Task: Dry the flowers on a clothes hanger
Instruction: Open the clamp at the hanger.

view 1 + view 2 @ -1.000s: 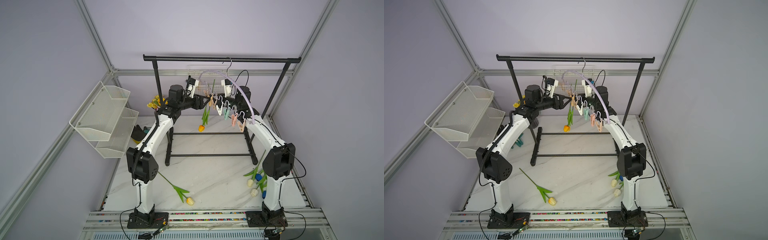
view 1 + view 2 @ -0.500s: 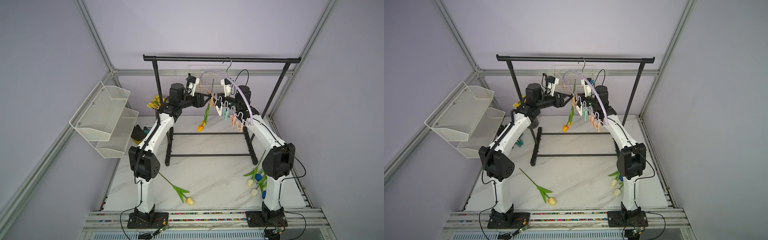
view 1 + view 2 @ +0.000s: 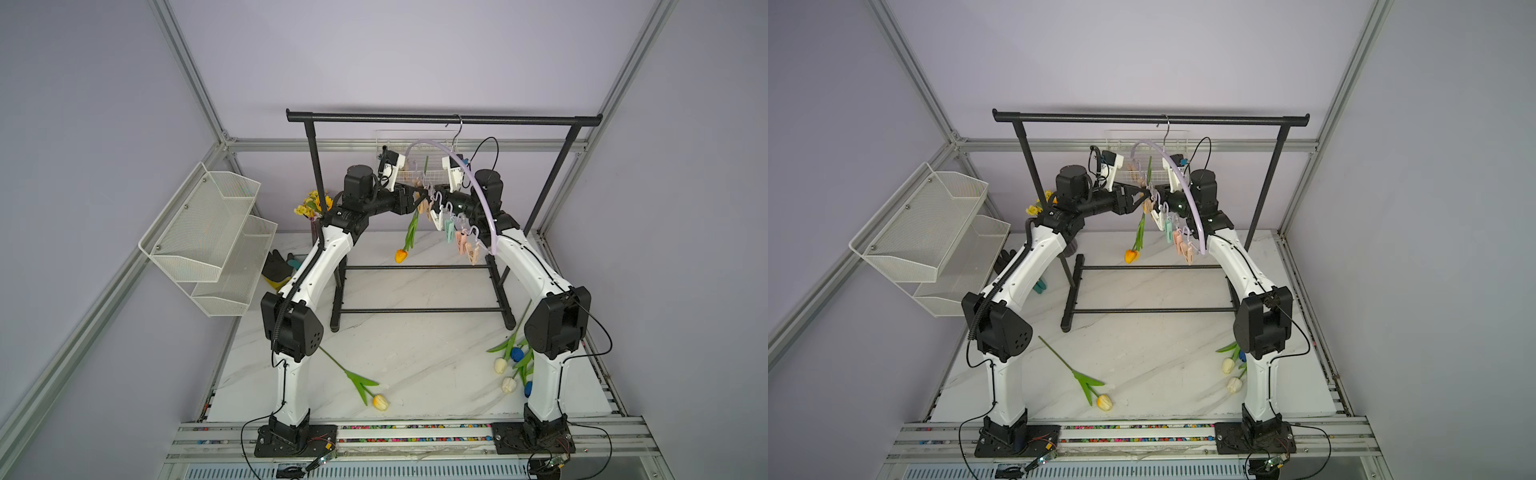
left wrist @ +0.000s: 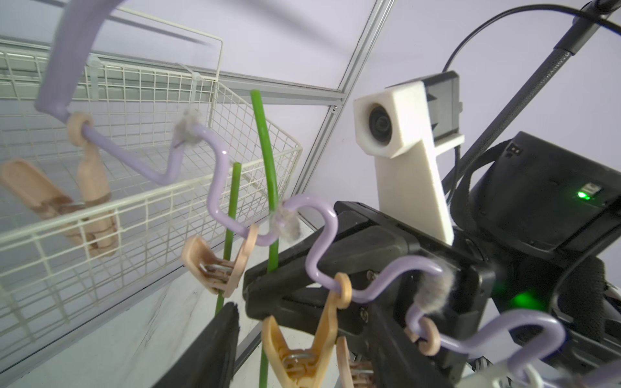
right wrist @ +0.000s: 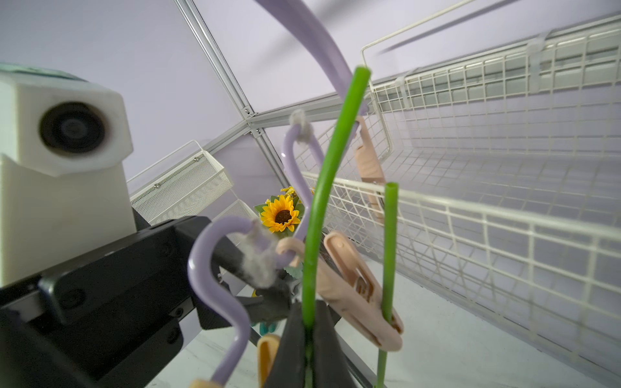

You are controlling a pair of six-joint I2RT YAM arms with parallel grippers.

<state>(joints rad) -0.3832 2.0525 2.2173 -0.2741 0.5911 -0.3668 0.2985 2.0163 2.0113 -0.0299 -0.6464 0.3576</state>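
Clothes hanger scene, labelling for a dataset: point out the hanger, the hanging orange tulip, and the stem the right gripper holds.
clothes hanger (image 4: 65,63), left wrist view, broad lilac arm.
orange tulip (image 3: 400,255), in a top view, flower head.
held stem (image 5: 311,242), right wrist view, mid-stem above the grip.

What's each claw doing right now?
Left claw: open, by a peach clip, nothing held.
Right claw: shut on a tulip stem.

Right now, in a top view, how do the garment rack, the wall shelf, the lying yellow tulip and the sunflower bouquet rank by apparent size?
1. garment rack
2. wall shelf
3. yellow tulip
4. sunflower bouquet, though this is unsure because it is farther away and partly hidden
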